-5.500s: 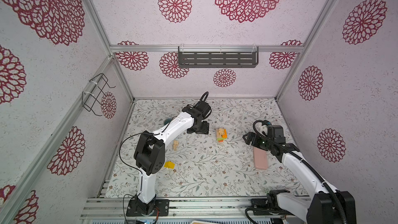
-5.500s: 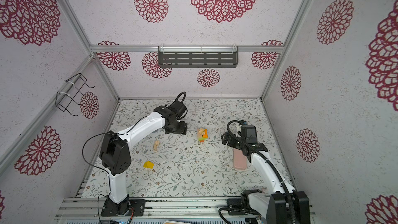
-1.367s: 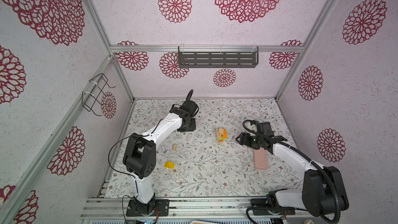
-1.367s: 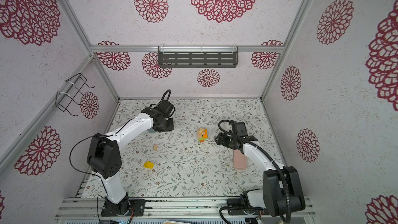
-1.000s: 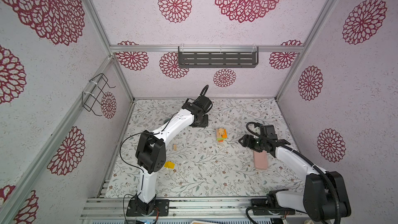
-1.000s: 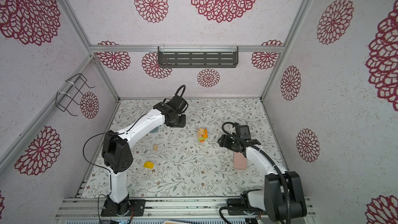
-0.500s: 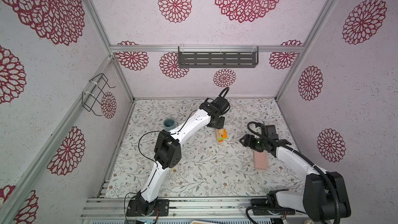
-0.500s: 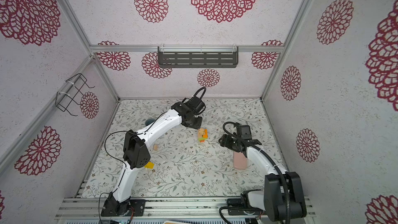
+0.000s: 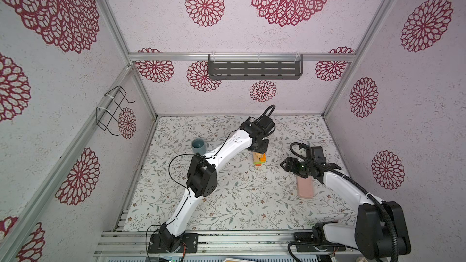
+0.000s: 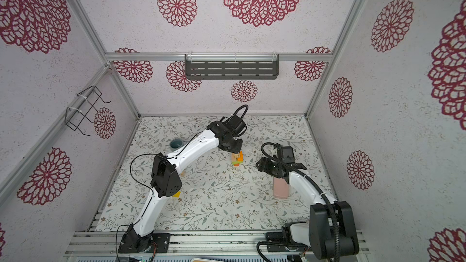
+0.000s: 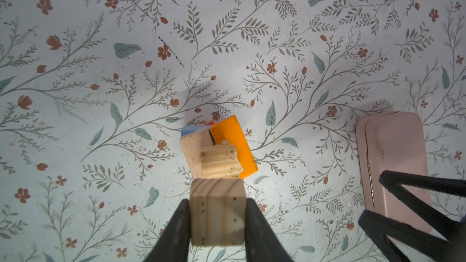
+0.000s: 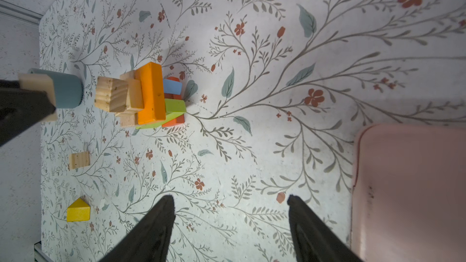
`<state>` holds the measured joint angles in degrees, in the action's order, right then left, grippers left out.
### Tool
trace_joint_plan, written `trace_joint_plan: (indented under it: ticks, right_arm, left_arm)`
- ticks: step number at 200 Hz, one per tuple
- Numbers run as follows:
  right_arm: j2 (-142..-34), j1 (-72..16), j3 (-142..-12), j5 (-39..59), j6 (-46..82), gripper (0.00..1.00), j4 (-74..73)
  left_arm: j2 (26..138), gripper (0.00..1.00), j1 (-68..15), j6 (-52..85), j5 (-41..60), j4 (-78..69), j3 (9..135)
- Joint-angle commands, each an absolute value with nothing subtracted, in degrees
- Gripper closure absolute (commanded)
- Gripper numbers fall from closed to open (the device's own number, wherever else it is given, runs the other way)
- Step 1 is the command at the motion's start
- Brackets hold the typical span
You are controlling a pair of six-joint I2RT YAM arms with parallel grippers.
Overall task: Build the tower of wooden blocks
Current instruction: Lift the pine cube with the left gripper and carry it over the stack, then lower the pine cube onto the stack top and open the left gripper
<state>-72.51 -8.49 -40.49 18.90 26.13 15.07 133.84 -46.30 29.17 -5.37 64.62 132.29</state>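
Basically, the left fingers (image 11: 176, 230) were clamped on a plain wood block (image 11: 217, 212), pinching two opposite side faces and leaving its underside free to land flat. That block hung directly over the tower (image 12: 151, 94). The right wrist view showed a clear gap to the grooved block (image 12: 111, 97) on top, so it was not seated yet. The tower stood mid-desk (image 9: 227, 197), toward the far side, between the mug (image 9: 198, 146) on the left and the pink slab (image 9: 305, 187) on the right. Its red, green, orange, light blue and plain layers sat twisted against each other with the orange overhanging, so I'd judge the drop needs centring and a soft release. The left arm was stretched far and across the middle, wrist bent down over the stack. The right fingers (image 12: 156, 223) were spread wide and empty, low beside the slab's far end, aimed leftward; probably parked clear. A loose plain block (image 12: 79, 160) and a yellow block (image 12: 78, 213) lay near-left, well apart from the tower.
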Motion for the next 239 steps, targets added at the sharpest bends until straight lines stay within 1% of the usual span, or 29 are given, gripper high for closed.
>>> trace_joint_plan:
  ticks: [1, 239]
  right_arm:
    - [-70.66, -8.17, -40.81, 19.60, 25.93, 0.26, 15.69]
    - [-70.17, -8.17, -41.14, 19.93, 25.49, 0.26, 16.43]
  left_arm:
    - [135.24, 0.65, -46.95, 28.78, -4.76, 64.07, 133.83]
    - [136.66, 0.65, -47.24, 28.73, -4.23, 64.42, 135.94]
